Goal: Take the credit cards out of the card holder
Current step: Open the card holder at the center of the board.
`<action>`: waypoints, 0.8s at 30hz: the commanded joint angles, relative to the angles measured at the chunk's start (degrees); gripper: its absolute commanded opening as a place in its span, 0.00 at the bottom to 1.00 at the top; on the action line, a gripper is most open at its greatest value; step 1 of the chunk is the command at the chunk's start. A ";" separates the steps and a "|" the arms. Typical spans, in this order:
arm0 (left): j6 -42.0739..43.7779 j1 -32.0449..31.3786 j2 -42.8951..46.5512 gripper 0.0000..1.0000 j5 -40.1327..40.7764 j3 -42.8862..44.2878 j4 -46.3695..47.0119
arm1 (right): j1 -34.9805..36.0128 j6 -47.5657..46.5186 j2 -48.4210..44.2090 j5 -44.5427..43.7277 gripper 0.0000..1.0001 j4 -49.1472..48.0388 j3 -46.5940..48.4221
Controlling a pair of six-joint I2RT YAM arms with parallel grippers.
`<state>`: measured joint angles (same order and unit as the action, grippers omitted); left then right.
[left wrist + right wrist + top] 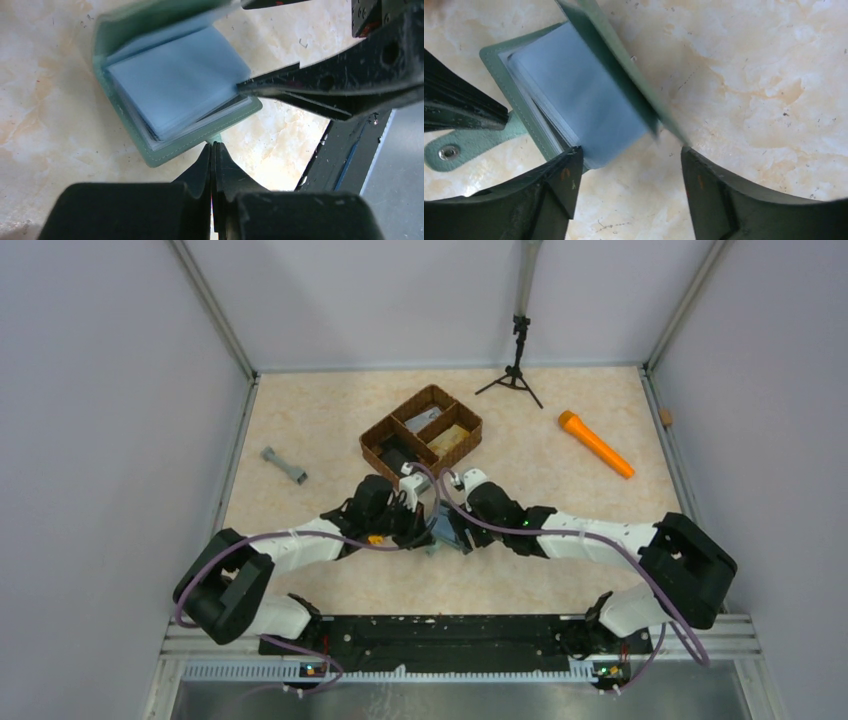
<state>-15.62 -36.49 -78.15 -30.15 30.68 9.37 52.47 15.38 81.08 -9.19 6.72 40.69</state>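
Observation:
The sage-green card holder (200,140) lies open on the marble table, its bluish clear sleeves (175,82) fanned and its cover flap (619,65) lifted and blurred. No separate card shows outside it. My left gripper (214,146) is shut on the holder's snap strap (454,150) at its edge. My right gripper (629,157) is open; one finger (561,175) touches the sleeves' corner and the other (704,180) stands just beyond the lifted flap. In the top view both grippers (425,525) (458,530) meet over the holder (441,537), which they mostly hide.
A brown woven divided basket (420,435) stands just behind the grippers. An orange cylinder (595,444) lies at the back right, a grey bar-shaped piece (284,466) at the left, and a small black tripod (515,375) at the back wall.

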 commanded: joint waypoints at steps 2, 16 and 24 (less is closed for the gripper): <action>-0.47 0.54 -0.36 0.00 -0.04 2.25 0.54 | -0.08 -0.29 0.88 -4.33 0.63 -1.62 2.82; -0.12 0.69 -3.56 0.00 -2.90 3.60 -0.23 | -3.85 -0.42 -0.70 -0.48 0.55 -2.75 3.99; -0.12 0.67 -3.77 0.00 -2.33 3.77 -0.49 | -3.93 -2.10 0.36 1.10 0.85 -2.26 6.16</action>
<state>-15.59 -36.03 -81.30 -31.94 32.47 8.38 48.95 14.96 81.38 -8.86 5.63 43.42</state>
